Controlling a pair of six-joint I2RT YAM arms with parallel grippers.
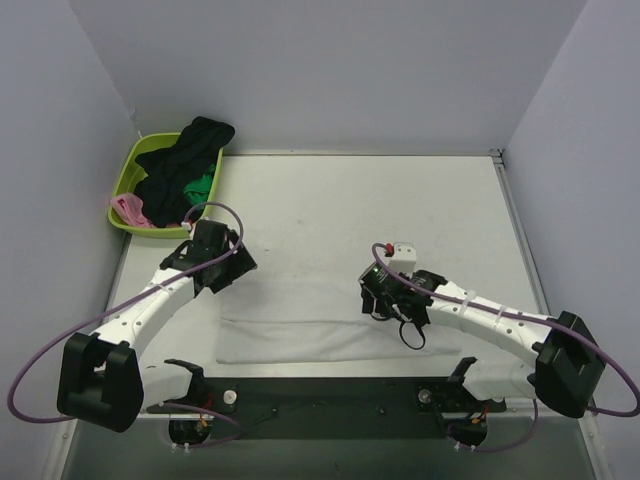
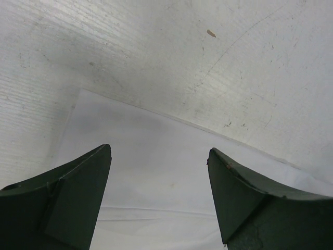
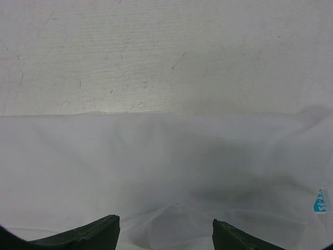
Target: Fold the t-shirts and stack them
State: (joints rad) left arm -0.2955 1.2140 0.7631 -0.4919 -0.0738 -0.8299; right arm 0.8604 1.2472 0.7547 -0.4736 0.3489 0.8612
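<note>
The left gripper [image 2: 158, 151] has its dark green jaws spread wide with nothing between them, above the far left corner of the large plain white short-sleeved t-shirt [image 1: 330, 335]. The right gripper [image 3: 166, 221] also has its jaws apart and holds nothing. It sits low over the same cloth, where a small pucker rises between its fingers.

The step in hand looks like taking hold for the next fold. To do it well, each gripper should pinch every layer at its spot, not only the top sheet. Both should lift evenly and carry the cloth over together so the edges meet squarely without dragging wrinkles in.

The shirt lies flat as a long band on the pale grey table [image 1: 400, 200], close to the arm bases. Its long axis runs left to right, parallel to the near edge. A small blue tag [image 3: 319, 201] shows toward its right end; which end is the collar I cannot tell.

At the far left corner, a lime green plastic basket [image 1: 128, 170] holds black, green and pink garments, well apart from it.
</note>
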